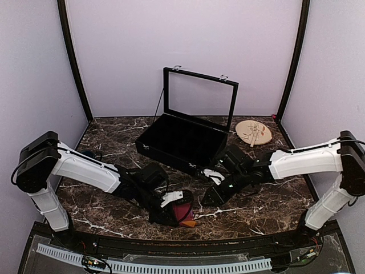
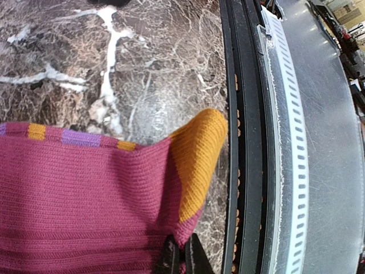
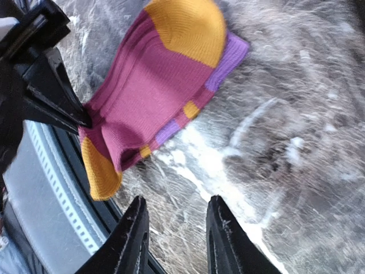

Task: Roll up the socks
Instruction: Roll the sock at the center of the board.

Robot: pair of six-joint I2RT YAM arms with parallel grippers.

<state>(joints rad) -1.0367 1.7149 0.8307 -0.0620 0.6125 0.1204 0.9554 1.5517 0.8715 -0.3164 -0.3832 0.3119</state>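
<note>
Left claw (image 2: 181, 255) clamps the striped sock (image 2: 85, 200); right wrist view alone shows right claw (image 3: 174, 225) parted, sock at eleven o'clock.

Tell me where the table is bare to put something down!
Bare marble shows left of the black case, at the back corner of the table, and front right, between the right arm and the near edge. The front middle is crowded: the left hand pinches the striped sock and the right hand hangs open beside it.

Left pincer (image 2: 181, 252) pinched closed, right pincer (image 3: 177, 206) spread.
</note>
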